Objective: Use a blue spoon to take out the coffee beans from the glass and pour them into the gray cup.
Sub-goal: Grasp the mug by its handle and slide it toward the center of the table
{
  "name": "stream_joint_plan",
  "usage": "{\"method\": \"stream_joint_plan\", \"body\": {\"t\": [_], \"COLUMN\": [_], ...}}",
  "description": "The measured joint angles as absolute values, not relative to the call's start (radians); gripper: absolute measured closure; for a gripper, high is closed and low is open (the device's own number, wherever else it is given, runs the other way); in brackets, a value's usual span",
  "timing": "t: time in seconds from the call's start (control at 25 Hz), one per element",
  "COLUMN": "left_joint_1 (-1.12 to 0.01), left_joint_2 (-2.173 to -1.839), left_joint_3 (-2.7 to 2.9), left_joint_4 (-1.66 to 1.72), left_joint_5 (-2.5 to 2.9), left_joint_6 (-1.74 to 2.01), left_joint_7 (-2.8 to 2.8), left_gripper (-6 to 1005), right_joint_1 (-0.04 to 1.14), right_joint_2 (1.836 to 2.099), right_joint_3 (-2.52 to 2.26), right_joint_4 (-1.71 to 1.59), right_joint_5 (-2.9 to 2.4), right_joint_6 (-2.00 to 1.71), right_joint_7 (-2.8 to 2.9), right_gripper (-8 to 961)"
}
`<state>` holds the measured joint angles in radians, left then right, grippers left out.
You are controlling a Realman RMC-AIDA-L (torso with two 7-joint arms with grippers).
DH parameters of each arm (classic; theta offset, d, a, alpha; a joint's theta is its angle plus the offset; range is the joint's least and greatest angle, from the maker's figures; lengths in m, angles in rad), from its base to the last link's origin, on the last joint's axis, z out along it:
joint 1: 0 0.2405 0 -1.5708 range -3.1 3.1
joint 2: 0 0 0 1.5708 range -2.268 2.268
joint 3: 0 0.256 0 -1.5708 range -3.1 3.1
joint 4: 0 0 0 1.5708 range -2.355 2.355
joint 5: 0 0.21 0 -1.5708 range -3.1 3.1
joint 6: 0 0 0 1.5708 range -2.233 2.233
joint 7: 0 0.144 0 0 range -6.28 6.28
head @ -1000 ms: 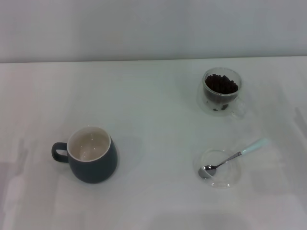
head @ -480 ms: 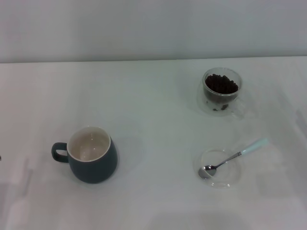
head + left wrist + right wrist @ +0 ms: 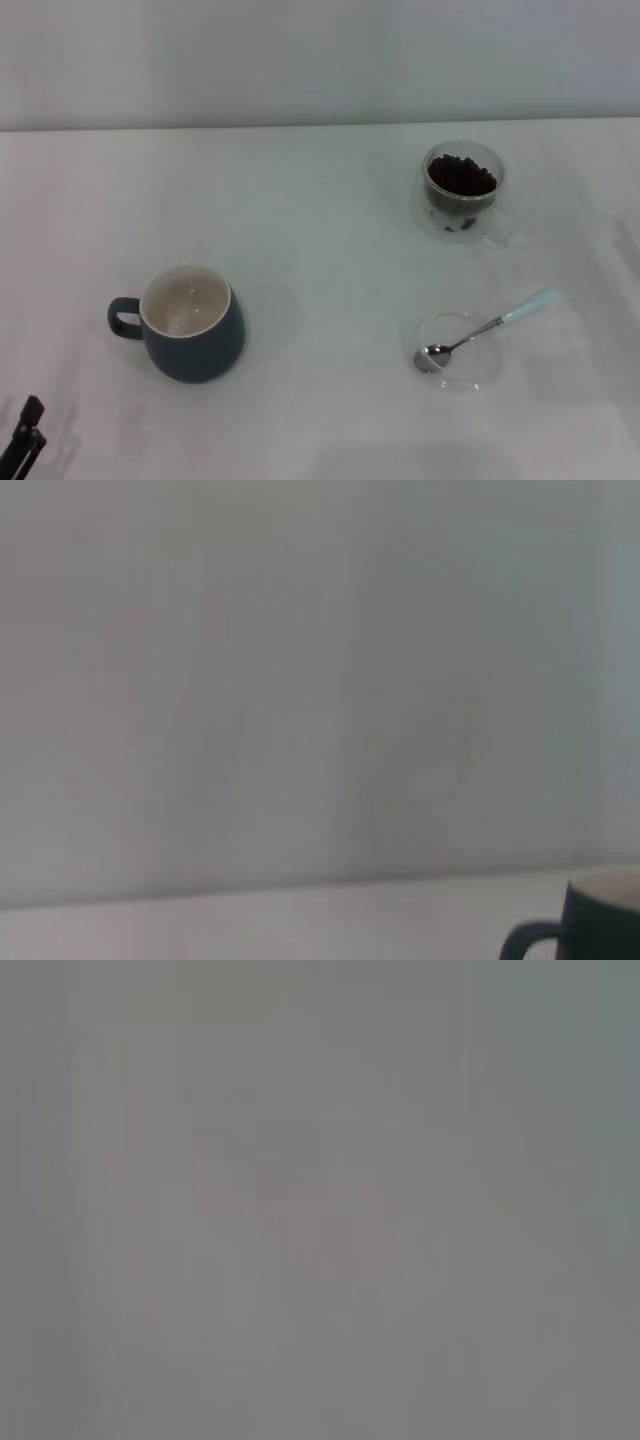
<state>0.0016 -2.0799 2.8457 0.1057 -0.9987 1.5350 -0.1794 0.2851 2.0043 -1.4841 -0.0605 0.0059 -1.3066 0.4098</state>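
Only a small black, angular piece of the left gripper shows at the table's near left corner: a dark squarish tip above a thin dark strut, matte, with no markings discernible.

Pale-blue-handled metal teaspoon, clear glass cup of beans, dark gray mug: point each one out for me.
Pale-blue-handled metal teaspoon [image 3: 478,333]: head view, on its metal neck.
Clear double-walled glass cup [image 3: 462,190]: head view, on its wall below the rim.
Dark blue-gray ceramic mug [image 3: 200,350]: head view, on its outer wall.
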Motion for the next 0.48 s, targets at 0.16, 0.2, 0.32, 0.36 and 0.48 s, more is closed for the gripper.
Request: {"method": "stream_joint_plan", "body": {"t": [0.16, 0.2, 0.32, 0.36, 0.48], "left_joint_1": [-0.044, -0.059, -0.110, -0.124, -0.166], "left_joint_2": [-2.078, -2.078, -2.078, -2.079, -2.079], "left_joint_3": [2.844, 2.845, 2.844, 2.845, 2.845], "left_joint_4": [0.095, 0.091, 0.084, 0.080, 0.068], "left_joint_5": [-0.996, -0.996, -0.988, -0.979, -0.951], "left_joint_6": [1.474, 1.462, 1.420, 1.406, 1.367], "left_joint_7": [-0.179, -0.179, -0.179, -0.179, -0.179], "left_gripper": [233, 232, 232, 232, 235], "right_joint_1": [0.291, 0.292, 0.293, 0.293, 0.293], "right_joint_2": [2.008, 2.009, 2.010, 2.010, 2.010], "right_joint_3": [-1.488, -1.489, -1.491, -1.491, -1.491], "right_joint_4": [-0.075, -0.076, -0.076, -0.076, -0.076], "right_joint_5": [0.000, -0.001, -0.001, -0.001, -0.002], "right_joint_6": [-1.305, -1.305, -1.305, -1.305, -1.305], "right_joint_7": [0.414, 0.419, 0.448, 0.455, 0.465], "right_gripper": [78, 78, 78, 78, 78]}}
